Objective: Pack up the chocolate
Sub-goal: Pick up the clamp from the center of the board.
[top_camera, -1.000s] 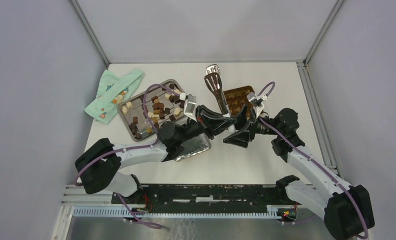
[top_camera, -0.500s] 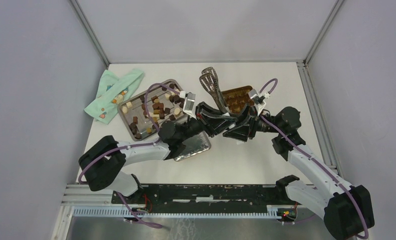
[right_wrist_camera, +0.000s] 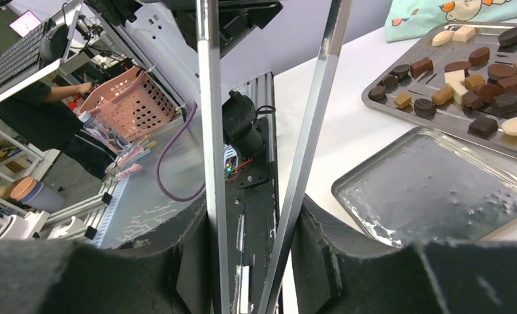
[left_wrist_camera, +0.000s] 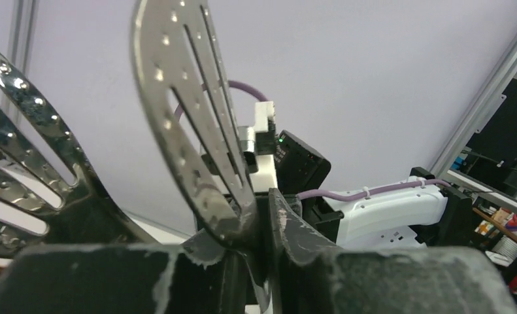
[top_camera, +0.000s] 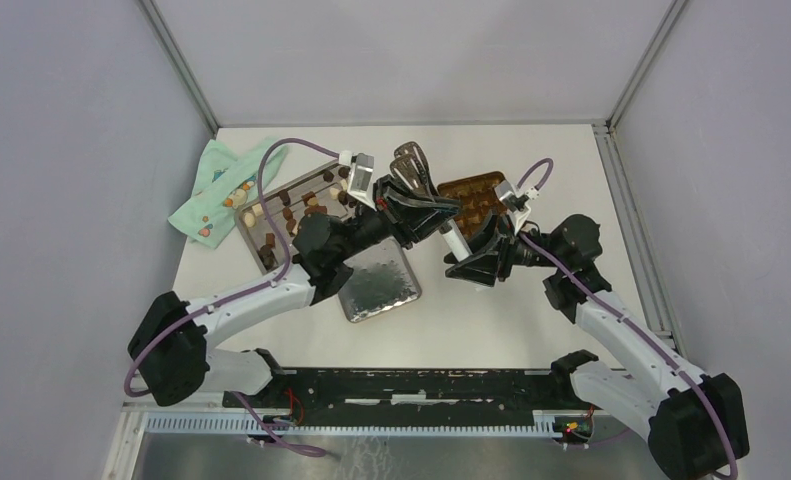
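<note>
I work on a white table (top_camera: 491,320) boxed in by plain pale grey walls (top_camera: 421,60), with aluminium posts (top_camera: 176,65) rising at the far corners and a black rail (top_camera: 401,385) along the near edge where my bases sit.

My left claw (left_wrist_camera: 261,219) is pinched almost closed on a pair of slotted steel tongs (left_wrist_camera: 190,118), gripping just below the blades, which fan up and away in the left wrist view. My right claw (right_wrist_camera: 252,216) has the same tongs further down. Its fingers are part-way open, and the two straight arms of the tongs stand between them, one against each finger. The tongs hang in the air between my wrists, above the middle of the table.

The chocolate (right_wrist_camera: 487,91) lies loose on a steel tray (right_wrist_camera: 432,116) on the left of the table, with dark, tan and cream pieces scattered over it. A second steel tray (top_camera: 381,285) with a dimpled floor sits just beside it on the near side. A teal printed cloth (top_camera: 226,190) lies beyond the tray, towards the far left corner. A brown compartment box (top_camera: 468,190) sits beyond my right claw.

Past the table's near edge, the right wrist view shows a pink basket (right_wrist_camera: 131,98) out in the room.
</note>
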{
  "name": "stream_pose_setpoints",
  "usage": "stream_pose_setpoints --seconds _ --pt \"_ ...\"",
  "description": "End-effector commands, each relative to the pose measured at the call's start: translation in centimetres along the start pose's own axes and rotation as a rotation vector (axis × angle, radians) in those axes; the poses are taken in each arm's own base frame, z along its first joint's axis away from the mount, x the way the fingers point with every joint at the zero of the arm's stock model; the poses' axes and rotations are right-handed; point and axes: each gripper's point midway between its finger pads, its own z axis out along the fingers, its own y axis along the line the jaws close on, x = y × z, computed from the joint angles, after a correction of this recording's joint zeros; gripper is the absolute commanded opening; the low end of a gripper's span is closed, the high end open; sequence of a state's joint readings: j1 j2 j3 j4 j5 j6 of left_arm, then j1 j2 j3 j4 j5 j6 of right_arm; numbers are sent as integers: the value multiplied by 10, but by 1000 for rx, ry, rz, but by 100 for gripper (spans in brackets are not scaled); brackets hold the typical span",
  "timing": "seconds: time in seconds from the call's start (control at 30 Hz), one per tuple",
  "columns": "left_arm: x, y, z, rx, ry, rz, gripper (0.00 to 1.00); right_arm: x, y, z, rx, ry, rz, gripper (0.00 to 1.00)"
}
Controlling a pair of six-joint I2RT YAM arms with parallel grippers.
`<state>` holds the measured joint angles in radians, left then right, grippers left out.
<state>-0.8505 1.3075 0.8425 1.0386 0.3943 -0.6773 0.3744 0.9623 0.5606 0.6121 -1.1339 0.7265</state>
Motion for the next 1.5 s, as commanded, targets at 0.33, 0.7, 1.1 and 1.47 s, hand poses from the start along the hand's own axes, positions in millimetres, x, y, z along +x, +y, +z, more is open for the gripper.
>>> stream_pose_setpoints --seconds 0.33,0.7,1.1,1.47 --pt "-4 -17 -4 125 -140 -88 2 -38 26 12 -107 -56 -60 74" --pt "-4 -12 -18 85 -223 -96 2 -50 25 18 -119 -79 -24 98" --pt "-1 0 -19 29 -243 -98 2 -46 4 21 -28 -44 -29 92" --pt "4 4 -20 13 -239 -98 2 -45 5 20 -30 -42 -18 66"
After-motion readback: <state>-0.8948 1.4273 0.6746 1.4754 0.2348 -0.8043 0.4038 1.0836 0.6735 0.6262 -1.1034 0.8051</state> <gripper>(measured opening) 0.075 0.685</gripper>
